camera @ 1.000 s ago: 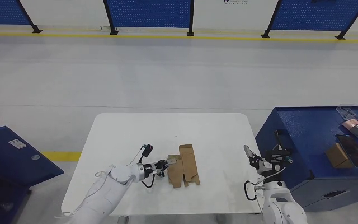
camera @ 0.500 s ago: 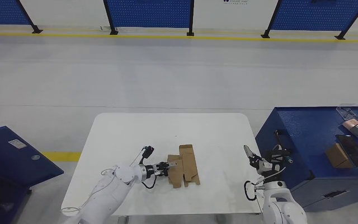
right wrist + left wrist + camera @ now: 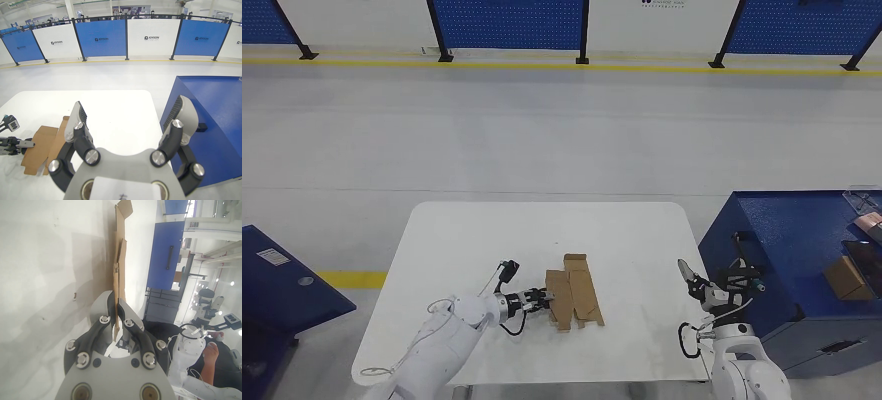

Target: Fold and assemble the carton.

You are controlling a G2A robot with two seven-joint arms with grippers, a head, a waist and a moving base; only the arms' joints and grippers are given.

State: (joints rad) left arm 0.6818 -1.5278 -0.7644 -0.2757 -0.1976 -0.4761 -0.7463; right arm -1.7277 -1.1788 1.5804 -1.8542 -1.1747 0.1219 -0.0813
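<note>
A flattened brown carton [image 3: 573,291] lies near the middle of the white table [image 3: 462,240], toward its front. My left gripper [image 3: 541,296] is shut on the carton's left edge; in the left wrist view the cardboard sheet [image 3: 119,262] runs edge-on between the closed fingers [image 3: 110,306]. The right wrist view shows the carton [image 3: 40,149] with the left gripper [image 3: 31,144] clamped on its left edge. My right gripper [image 3: 694,280] hangs past the table's right edge, off the carton, open with nothing between its fingers [image 3: 80,113].
A blue cabinet [image 3: 787,250] stands just right of the table, close under the right gripper, with a cardboard box [image 3: 847,277] on it. A blue cart [image 3: 277,290] sits at the left. Blue and white fence panels [image 3: 105,39] close off the far floor.
The left gripper has pushed rightward with the carton's edge, and the carton has shifted slightly right and turned a little. The right arm has stayed still.
</note>
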